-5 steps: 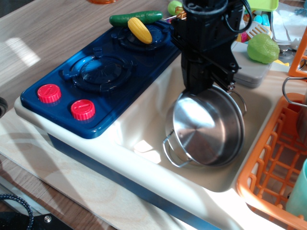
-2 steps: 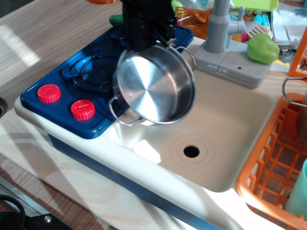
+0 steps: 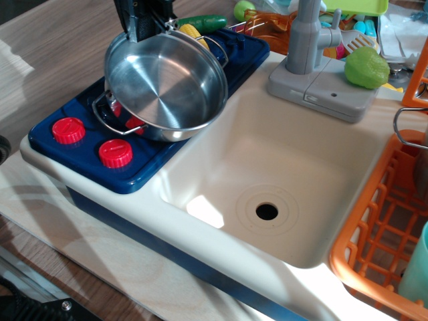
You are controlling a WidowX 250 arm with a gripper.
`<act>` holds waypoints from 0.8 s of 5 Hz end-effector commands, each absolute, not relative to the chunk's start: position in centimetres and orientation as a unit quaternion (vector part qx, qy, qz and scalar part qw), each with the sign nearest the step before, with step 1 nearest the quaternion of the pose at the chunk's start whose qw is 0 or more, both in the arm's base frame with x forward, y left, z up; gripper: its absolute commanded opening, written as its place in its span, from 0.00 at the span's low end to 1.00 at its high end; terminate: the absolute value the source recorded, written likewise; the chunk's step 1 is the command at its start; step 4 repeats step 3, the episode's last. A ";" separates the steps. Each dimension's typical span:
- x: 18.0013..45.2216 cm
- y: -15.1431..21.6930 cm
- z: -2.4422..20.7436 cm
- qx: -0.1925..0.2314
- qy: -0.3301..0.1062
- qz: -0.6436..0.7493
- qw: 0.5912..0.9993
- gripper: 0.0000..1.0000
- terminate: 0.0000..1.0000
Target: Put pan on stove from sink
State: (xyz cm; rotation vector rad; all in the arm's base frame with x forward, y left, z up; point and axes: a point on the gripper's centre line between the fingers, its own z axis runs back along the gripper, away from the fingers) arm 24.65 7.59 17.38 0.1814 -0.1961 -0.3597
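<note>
The claw [image 3: 142, 25] grips the tilted pan [image 3: 164, 83] by its far rim, above the stove [image 3: 73, 107].

Orange plastic grid dish rack [image 3: 374, 221] at right edge. Light-green plastic pepper toy [image 3: 366, 67] behind the grey faucet base. Yellow toy corn cob [image 3: 192, 31] beside dark-green toy cucumber [image 3: 204, 21], far side. Wood-grain tabletop [image 3: 60, 53] beneath; pale plywood board [image 3: 100, 247] under the set.

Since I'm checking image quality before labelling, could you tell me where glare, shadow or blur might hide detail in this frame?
In the observation.image view: sunlight makes a bright patch on the sink floor; the pan shows soft reflections, its rim readable; the pincer is dark, cropped at the top, jaws unclear; the stove front is sharp.
</note>
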 end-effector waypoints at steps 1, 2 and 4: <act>24.7 10.3 17.2 0.092 -0.139 -0.184 0.969 0.00 0.00; 24.7 10.6 15.8 0.085 -0.178 -0.202 0.959 1.00 0.00; 24.7 10.6 15.8 0.085 -0.178 -0.202 0.959 1.00 1.00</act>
